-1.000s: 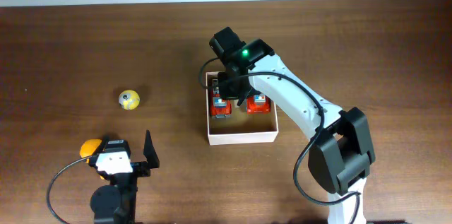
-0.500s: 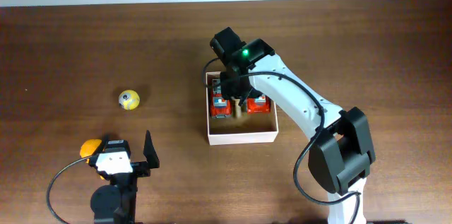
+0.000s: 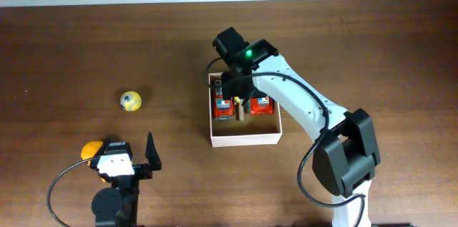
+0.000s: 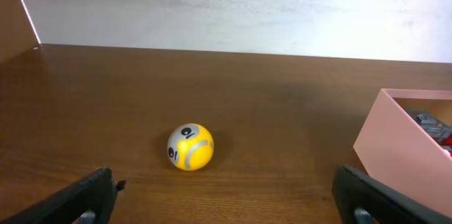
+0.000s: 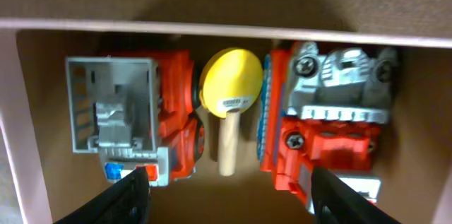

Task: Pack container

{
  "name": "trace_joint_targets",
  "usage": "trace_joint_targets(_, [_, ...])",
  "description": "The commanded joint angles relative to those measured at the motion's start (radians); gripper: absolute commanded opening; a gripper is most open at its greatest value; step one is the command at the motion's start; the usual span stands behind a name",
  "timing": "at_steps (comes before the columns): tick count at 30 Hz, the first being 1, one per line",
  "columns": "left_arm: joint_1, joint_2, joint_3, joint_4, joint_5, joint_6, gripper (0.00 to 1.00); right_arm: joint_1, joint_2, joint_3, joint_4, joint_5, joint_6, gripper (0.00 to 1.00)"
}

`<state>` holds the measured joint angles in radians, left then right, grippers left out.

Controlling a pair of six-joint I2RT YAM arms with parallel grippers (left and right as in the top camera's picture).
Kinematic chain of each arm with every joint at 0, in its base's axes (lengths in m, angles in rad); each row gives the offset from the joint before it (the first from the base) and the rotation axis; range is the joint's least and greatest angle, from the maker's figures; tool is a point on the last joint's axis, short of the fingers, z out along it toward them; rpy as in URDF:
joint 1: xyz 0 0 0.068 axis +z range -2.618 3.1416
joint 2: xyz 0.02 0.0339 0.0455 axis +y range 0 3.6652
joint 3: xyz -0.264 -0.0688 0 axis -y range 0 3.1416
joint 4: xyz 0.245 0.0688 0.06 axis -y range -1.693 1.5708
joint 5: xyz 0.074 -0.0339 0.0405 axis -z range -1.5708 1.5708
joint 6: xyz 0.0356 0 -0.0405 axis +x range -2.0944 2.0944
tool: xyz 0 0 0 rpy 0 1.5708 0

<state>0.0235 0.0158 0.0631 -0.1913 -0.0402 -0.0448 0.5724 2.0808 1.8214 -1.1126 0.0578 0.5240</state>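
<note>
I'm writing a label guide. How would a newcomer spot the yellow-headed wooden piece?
On the brown table, find the white-walled container. Two red toy trucks lie side by side inside. Between them lies the piece: a yellow disc on a bare wooden stick, the only non-vehicle there.

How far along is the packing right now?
Done: two red toy trucks and a yellow-headed wooden stick lie inside the white-walled square container. In hand: nothing; the right gripper hangs open over them, the left gripper open and empty. Left: the yellow-and-grey ball and an orange object, both on the table.
</note>
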Motion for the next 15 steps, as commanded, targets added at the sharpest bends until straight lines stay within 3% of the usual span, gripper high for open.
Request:
trace_joint_targets(1, [-0.003,-0.005,-0.008,0.004,0.011,0.019,0.99,-0.04,-0.005,0.082,-0.018,0.034,0.004,0.68])
trace_joint_targets(10, [-0.003,-0.005,-0.008,0.004,0.011,0.019,0.99,-0.205,-0.014,0.326,-0.208,0.105,-0.046,0.7])
trace_joint_targets(15, [-0.003,-0.005,-0.008,0.004,0.011,0.019,0.99,-0.343,-0.014,0.35,-0.286,0.12,-0.076,0.78])
